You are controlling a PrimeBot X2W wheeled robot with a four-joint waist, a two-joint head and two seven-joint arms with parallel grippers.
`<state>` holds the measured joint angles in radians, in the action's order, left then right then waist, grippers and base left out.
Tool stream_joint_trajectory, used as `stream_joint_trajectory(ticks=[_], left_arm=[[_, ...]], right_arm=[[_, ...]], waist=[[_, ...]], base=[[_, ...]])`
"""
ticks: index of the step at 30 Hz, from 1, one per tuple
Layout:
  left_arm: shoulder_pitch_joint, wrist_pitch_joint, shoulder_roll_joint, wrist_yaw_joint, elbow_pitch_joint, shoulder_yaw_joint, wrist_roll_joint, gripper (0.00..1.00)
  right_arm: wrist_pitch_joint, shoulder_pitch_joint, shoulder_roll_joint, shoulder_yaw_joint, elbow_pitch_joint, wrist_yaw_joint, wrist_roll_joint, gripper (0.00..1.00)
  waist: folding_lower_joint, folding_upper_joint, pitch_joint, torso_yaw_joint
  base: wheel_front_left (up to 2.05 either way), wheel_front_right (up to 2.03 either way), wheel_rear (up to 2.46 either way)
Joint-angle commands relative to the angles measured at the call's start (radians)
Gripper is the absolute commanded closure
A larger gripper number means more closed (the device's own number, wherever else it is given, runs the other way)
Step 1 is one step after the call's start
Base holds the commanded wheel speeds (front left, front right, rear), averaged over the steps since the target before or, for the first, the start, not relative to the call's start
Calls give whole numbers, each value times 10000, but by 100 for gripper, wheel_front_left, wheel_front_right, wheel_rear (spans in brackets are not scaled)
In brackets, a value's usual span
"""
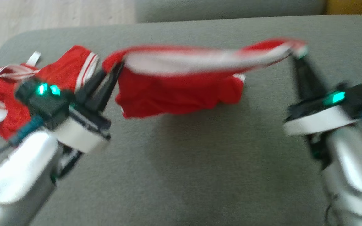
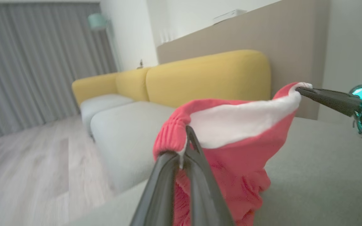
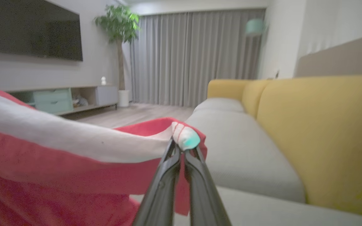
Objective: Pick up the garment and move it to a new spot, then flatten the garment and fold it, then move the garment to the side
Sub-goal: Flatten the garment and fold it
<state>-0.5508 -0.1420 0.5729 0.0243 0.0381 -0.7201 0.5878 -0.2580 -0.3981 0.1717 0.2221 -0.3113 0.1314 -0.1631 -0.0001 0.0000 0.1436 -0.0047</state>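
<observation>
Item: red garment [image 1: 181,91] with a white waistband. We hold it clear of the grey cushion [image 1: 200,163], the waistband strung between our two grippers and the body hanging below them.

Left gripper [image 1: 117,69]: fingers pinched tight on the gathered waistband end.

Right gripper [image 1: 298,56]: fingers pinched tight on the opposite waistband corner.

Long axis: fingertip to fingertip, so neither arm is nearer — each has its own end.

We judge the cushion beneath our hands the likely laying spot.

Also: a red-and-white heap [image 1: 64,67] lies just outboard of the left gripper.
</observation>
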Motion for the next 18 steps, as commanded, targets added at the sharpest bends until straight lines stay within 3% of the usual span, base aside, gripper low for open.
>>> stream_joint_trajectory(ticks=[1,6,10,14,18], left_arm=[[-1250,229,590,158,-773,514,-246,100],[-3302,1225,538,726,-1276,361,-384,100],[-5334,1665,-185,994,-431,-215,-404,100],[-7321,1247,-1233,1053,1290,-853,-508,100],[-8879,11,-2090,1060,3224,-1227,-791,100]], right_arm=[[-38,-399,251,-428,1113,-7,-99,100],[-38,-1647,921,-1552,2119,-7,-177,100],[-38,-3200,1363,-1773,1351,-7,-202,100],[-38,-4960,1822,-1544,349,-7,-375,100],[-38,-6305,2027,-1788,-142,-7,-308,100]], waist=[[1,0,-358,-558],[1,0,-112,-1165],[1,0,576,-1616],[1,0,1539,-1994],[1,0,2309,-2395]], base=[[0,0,0],[0,0,0],[0,0,0],[0,0,0],[0,0,0]])
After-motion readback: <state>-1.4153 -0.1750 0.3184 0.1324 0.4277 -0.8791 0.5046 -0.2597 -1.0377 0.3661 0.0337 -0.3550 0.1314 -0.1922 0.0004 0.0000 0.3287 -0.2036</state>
